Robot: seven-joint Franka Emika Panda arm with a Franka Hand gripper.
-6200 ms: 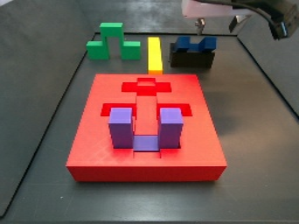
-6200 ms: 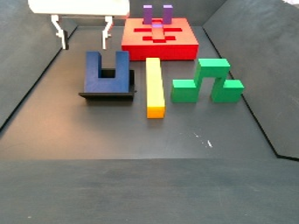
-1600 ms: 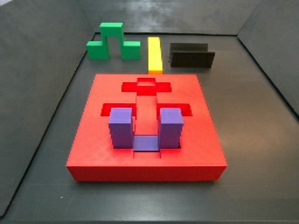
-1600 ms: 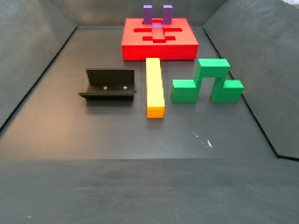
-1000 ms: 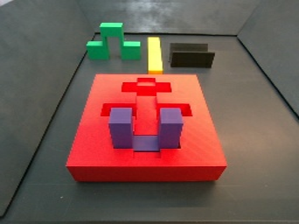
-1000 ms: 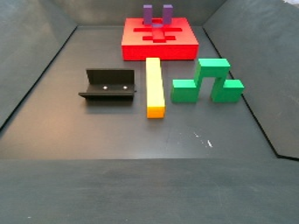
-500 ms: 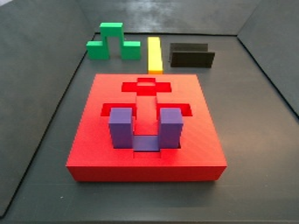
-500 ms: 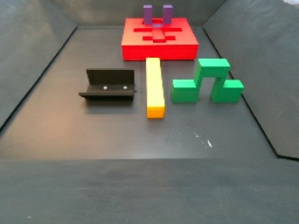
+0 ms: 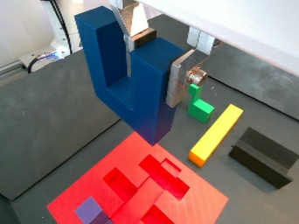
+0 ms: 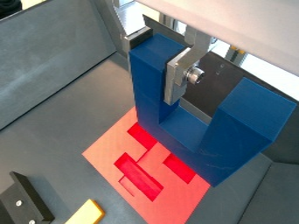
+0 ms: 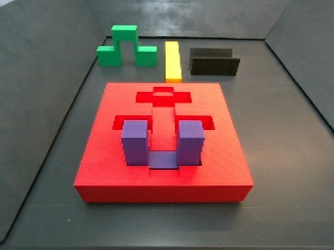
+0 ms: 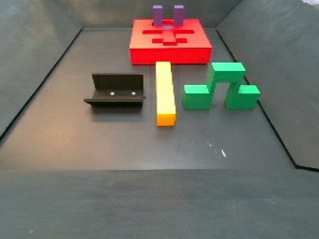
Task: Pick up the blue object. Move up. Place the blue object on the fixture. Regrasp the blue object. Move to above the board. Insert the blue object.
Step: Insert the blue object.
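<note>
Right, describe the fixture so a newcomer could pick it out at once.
Start from the board, the big red slab. Beside it lies a long yellow bar; the fixture sits on that bar's other side from the green block. It is the only black piece, a low ledge with a raised back wall.

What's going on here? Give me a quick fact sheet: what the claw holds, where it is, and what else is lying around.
gripper: shut on the blue object, above the board; out of both side views
board slot: purple block seated
fixture: empty
floor: yellow bar, green block
</note>
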